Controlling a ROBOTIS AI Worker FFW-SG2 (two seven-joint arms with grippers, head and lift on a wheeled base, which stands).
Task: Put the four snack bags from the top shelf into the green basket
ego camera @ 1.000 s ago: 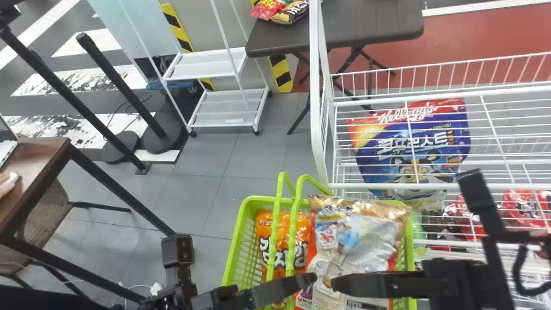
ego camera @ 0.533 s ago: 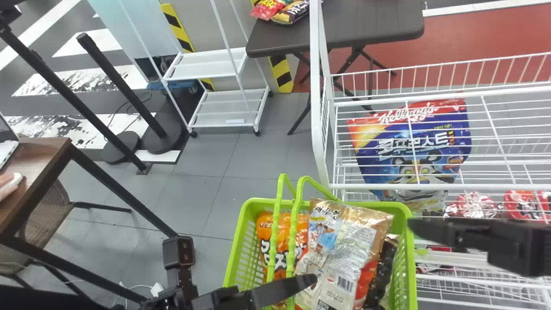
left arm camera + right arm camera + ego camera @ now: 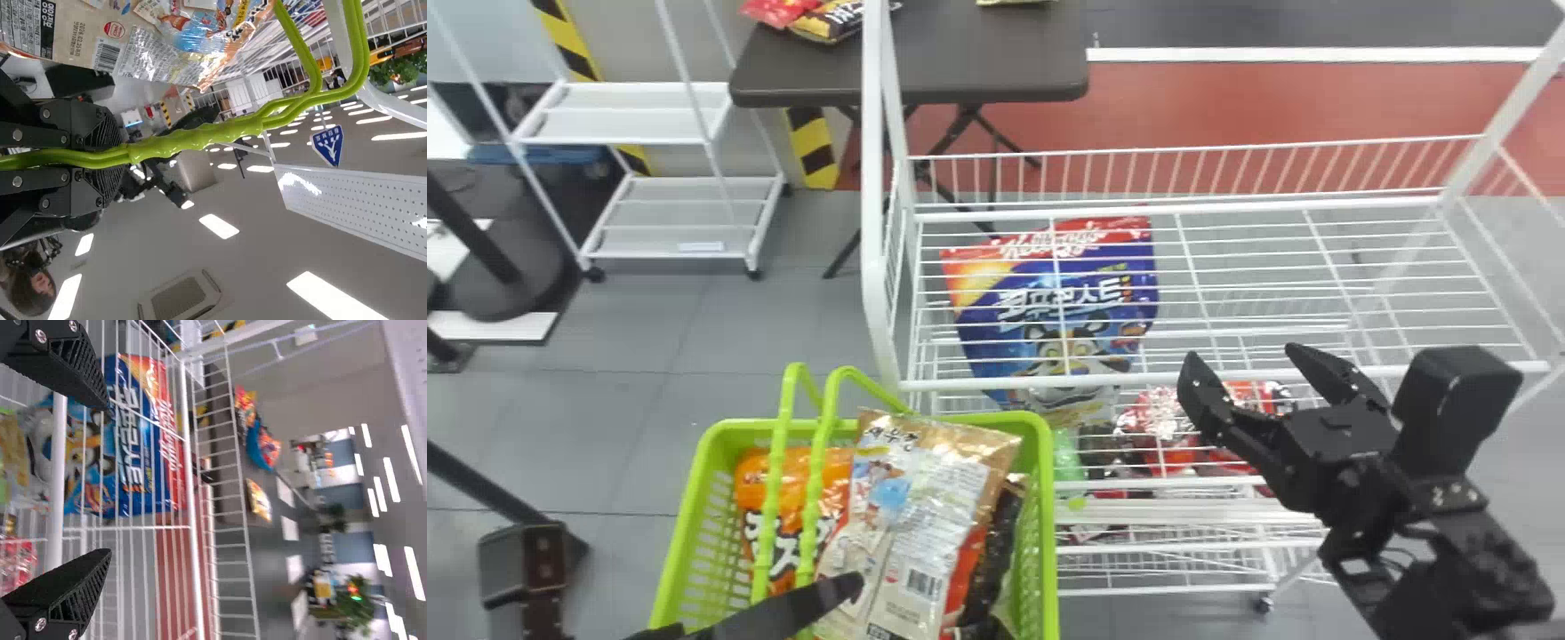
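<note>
Snack bags fill much of the green basket, and four can be made out there. Leftmost is an orange bag, seen between the handles. Those handles are clenched in the left gripper, which sits low by the basket and looks to be steadying it. Next comes a gold-and-silver bag lying on top, slanted; a second ago it spread wider across the basket, its top reaching the right rim. Past its right edge show a red-orange bag and a dark bag, the latter uncovered since then.

Farther right, a blue-and-red pouch shows through the wires of the white rack, seemingly below the top shelf, so probably no part of this job. Rightmost, the right gripper has its fingers spread with nothing between them, at the rack's front edge. It was over the basket a second ago and has drawn off to the right, while the head view has swung the same way. The loading therefore looks unfinished; what comes next is likely reaching for another item without snagging the wires.
</note>
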